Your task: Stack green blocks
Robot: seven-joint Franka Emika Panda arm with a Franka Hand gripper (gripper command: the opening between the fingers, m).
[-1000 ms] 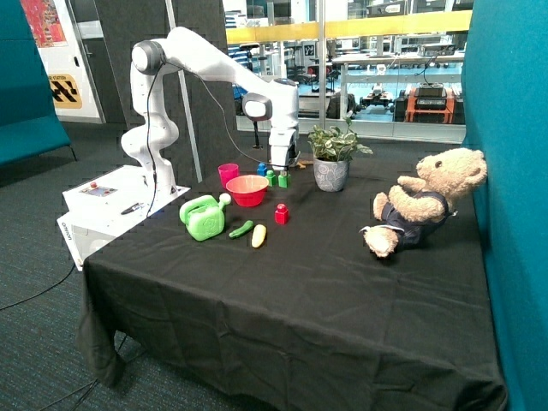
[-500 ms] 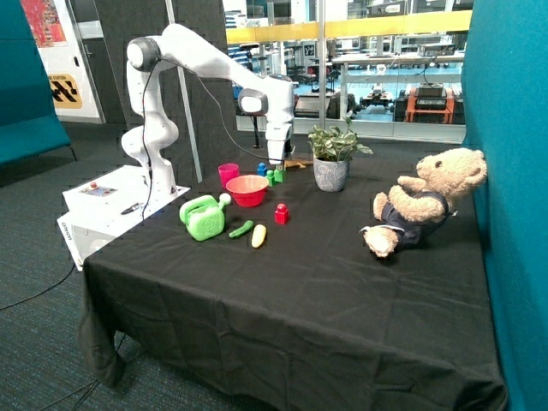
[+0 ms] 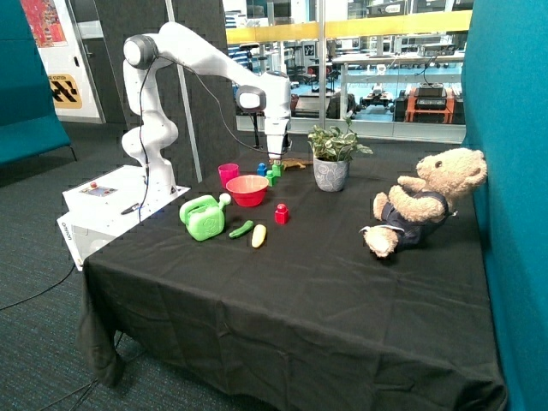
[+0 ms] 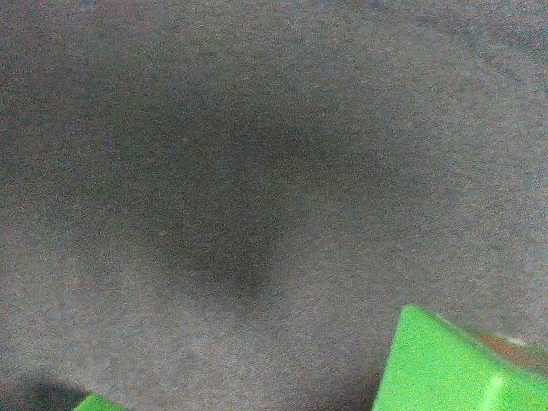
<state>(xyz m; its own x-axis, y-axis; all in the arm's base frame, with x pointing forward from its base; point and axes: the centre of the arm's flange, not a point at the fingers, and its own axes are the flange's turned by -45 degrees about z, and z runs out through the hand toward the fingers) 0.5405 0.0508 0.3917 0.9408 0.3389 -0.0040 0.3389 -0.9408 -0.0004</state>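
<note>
My gripper (image 3: pixel 276 163) hangs above the back of the black table, behind the red bowl (image 3: pixel 247 190), and is shut on one green block (image 3: pixel 276 169), held well above the cloth. The other green block (image 3: pixel 269 179) stands on the table well below it, toward the bowl. In the wrist view the held green block (image 4: pixel 454 368) fills one corner over the dark cloth, and a sliver of the second green block (image 4: pixel 94 402) shows at the edge.
A blue block (image 3: pixel 261 169) and a pink cup (image 3: pixel 228 174) stand behind the bowl. A potted plant (image 3: pixel 331 163) is close beside the gripper. Nearer the front are a red block (image 3: pixel 281 213), a green watering can (image 3: pixel 202 217) and toy vegetables (image 3: pixel 259 236); a teddy bear (image 3: pixel 419 201) sits far off.
The gripper has moved a little way over the table, carrying one green block with it. Nothing else moved.
</note>
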